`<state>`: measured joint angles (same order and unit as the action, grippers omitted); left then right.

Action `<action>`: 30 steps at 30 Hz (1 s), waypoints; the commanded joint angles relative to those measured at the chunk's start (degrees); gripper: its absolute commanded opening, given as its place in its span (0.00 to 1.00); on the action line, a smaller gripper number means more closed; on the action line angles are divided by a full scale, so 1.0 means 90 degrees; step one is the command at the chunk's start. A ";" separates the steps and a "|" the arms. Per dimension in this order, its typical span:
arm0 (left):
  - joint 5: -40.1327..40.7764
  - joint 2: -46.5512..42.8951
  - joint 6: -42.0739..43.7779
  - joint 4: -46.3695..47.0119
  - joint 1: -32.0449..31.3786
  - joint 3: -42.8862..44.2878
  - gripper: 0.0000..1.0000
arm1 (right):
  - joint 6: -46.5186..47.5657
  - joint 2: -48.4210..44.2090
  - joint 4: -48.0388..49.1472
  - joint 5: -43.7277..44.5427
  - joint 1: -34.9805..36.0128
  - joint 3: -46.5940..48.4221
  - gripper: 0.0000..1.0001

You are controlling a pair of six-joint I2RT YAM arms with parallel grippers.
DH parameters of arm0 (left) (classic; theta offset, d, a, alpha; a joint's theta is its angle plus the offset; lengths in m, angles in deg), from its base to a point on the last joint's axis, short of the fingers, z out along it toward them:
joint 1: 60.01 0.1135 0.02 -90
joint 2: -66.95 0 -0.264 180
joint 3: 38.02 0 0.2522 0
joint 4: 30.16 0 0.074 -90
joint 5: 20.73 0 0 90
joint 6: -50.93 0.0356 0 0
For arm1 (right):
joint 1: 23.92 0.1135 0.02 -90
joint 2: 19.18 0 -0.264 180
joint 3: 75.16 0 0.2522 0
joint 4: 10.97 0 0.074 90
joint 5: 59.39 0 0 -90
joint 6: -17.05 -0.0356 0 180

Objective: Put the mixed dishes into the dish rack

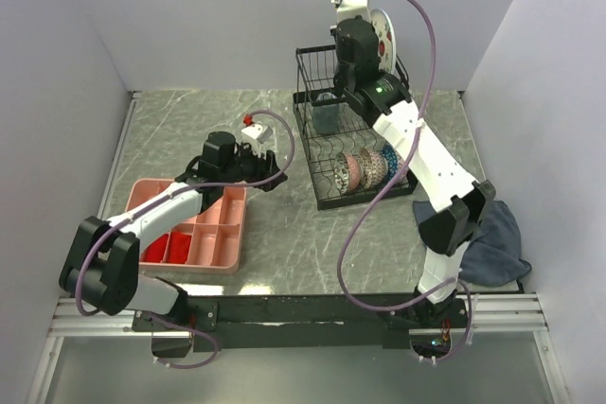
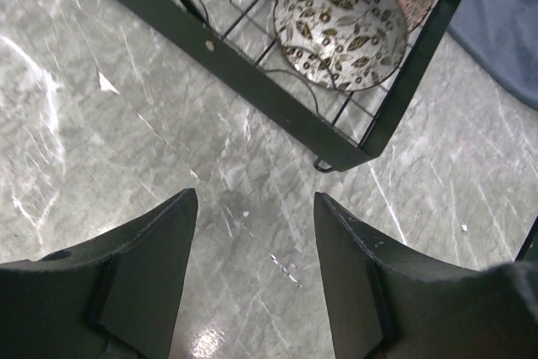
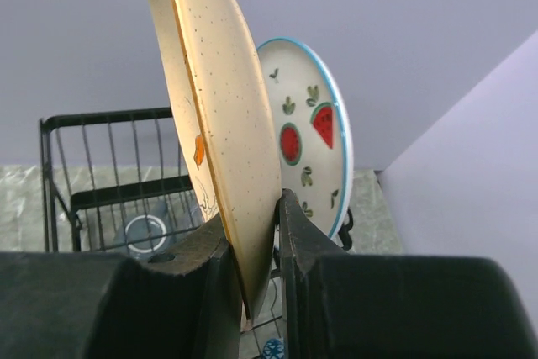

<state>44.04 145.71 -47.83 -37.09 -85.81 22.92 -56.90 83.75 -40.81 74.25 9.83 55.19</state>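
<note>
Right gripper [image 3: 261, 233] clamps tan plate [image 3: 223, 115] edge-on, wrist view only; left gripper [image 2: 256, 208] released, empty.

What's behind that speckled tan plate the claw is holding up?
Behind the tan plate stands the white watermelon plate, upright with a blue rim. The tan plate covers its left part, and the right claw hides where either plate's bottom edge rests.

A speckled tan round plate [image 3: 223, 124] is standing on edge above the black wire two-tier dish rack [image 1: 322, 130], just in front of an upright white watermelon-patterned plate [image 3: 311, 136], while small patterned bowls [image 1: 365, 169] are sitting on edge in the rack's lower slots.
</note>
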 commanded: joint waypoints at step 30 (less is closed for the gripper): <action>-0.0155 0.0790 -0.0151 0.0159 0.0025 0.0578 0.64 | -0.0631 0.0721 -0.1006 0.0113 -0.0792 0.1439 0.00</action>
<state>43.67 152.69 -49.27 -37.02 -85.79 25.93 -60.48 91.36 -56.57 73.15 3.52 65.53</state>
